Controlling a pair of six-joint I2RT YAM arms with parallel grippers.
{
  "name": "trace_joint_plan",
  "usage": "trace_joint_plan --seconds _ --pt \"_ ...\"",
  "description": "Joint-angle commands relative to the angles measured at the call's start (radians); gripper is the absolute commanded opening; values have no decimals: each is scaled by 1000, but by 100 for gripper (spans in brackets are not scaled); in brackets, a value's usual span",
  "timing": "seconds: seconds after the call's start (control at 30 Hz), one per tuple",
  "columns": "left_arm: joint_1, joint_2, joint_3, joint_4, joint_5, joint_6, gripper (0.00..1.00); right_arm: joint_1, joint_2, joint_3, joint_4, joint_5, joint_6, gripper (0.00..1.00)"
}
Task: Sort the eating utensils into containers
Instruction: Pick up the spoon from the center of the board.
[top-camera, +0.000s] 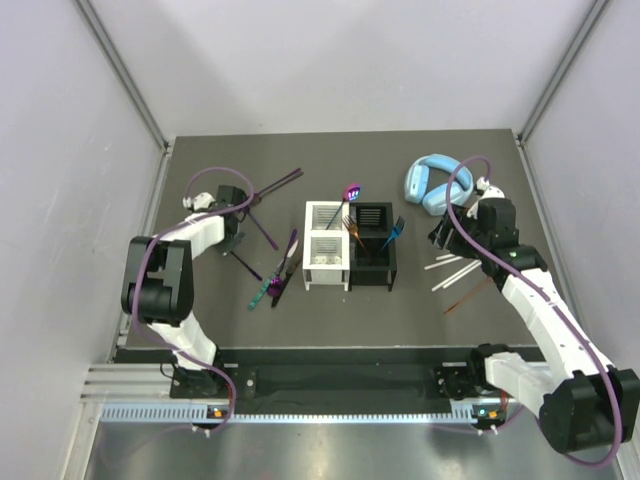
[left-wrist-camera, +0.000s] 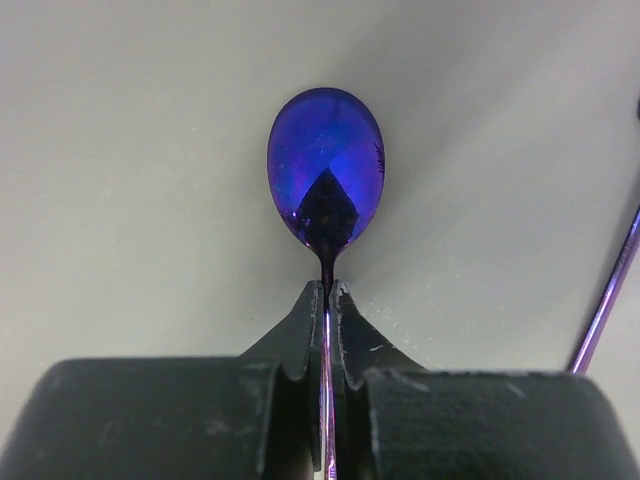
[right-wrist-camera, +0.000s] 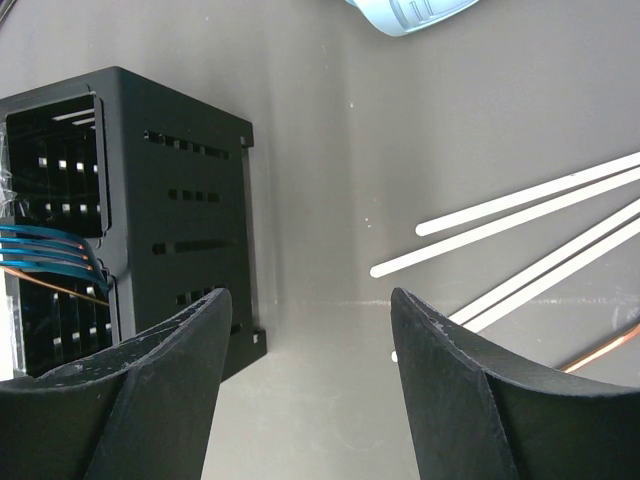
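Left claw (left-wrist-camera: 327, 292) pinches spoon (left-wrist-camera: 326, 165); right claw (right-wrist-camera: 308, 300) gapes.

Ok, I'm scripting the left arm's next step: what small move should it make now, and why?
Probably lift slightly and start swinging toward the white caddy. The left gripper is shut on the spoon at its neck, so the grasp looks done, and that caddy is the nearer container.

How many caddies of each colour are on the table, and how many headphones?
White caddy: 1
Black caddy: 1
Headphones: 1
Total: 3
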Motion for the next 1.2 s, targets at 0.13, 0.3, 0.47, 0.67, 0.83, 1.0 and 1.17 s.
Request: trace_joint_plan --seconds 0.13,0.3,0.47,0.67,0.83,1.0,1.17 --pt "3 -91 -15 70 86 138 0 -9 6 5 42 -8 -8 65" --pt "0 -184 -12 125 157 200 0 -12 10 2 49 -14 -4 65" --pt "-24 -302 -26 217 258 243 0 -9 10 -5 54 -17 -2 65" --pt "-138 -373 -31 398 283 321 0 -11 15 -11 60 -26 5 65" --pt "-228 -376 12 516 267 384 0 -9 6 -14 54 -25 2 65" --pt "-325 -286 127 582 290 514 0 -12 6 -8 51 -26 2 65" --pt "-404 -237 195 634 263 591 0 -14 3 -6 40 -23 1 66"
